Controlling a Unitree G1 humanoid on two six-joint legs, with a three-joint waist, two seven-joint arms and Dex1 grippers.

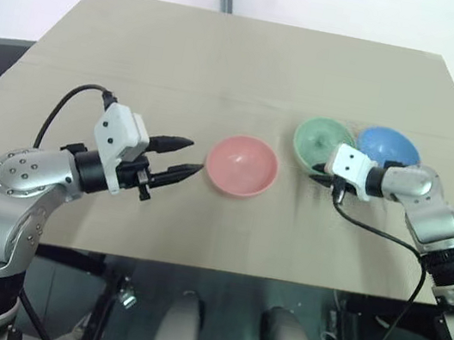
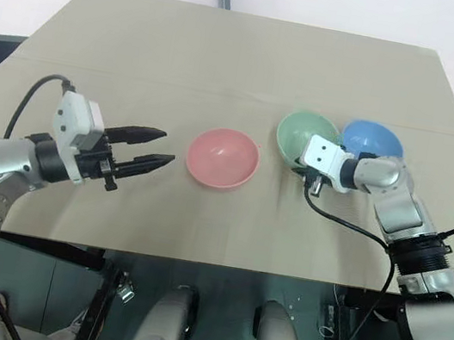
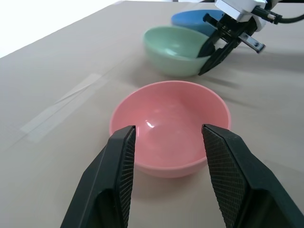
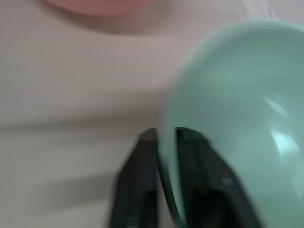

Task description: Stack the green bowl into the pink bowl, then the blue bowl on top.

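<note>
The pink bowl (image 1: 242, 165) sits upright at the table's middle. My left gripper (image 1: 195, 155) is open just to its left, fingers level and pointing at it, a small gap short of the rim; in the left wrist view the pink bowl (image 3: 168, 123) lies between the fingertips. The green bowl (image 1: 317, 139) stands to the right, touching the blue bowl (image 1: 389, 147) on its right. My right gripper (image 1: 320, 173) is shut on the green bowl's near rim: the rim (image 4: 166, 142) runs between its two fingers.
The tan table (image 1: 228, 57) has bare room behind and to the left of the bowls. A strip of clear tape (image 3: 61, 107) lies flat on it. The front edge runs nearer to me than both grippers. A black cable (image 1: 374, 230) loops from my right wrist.
</note>
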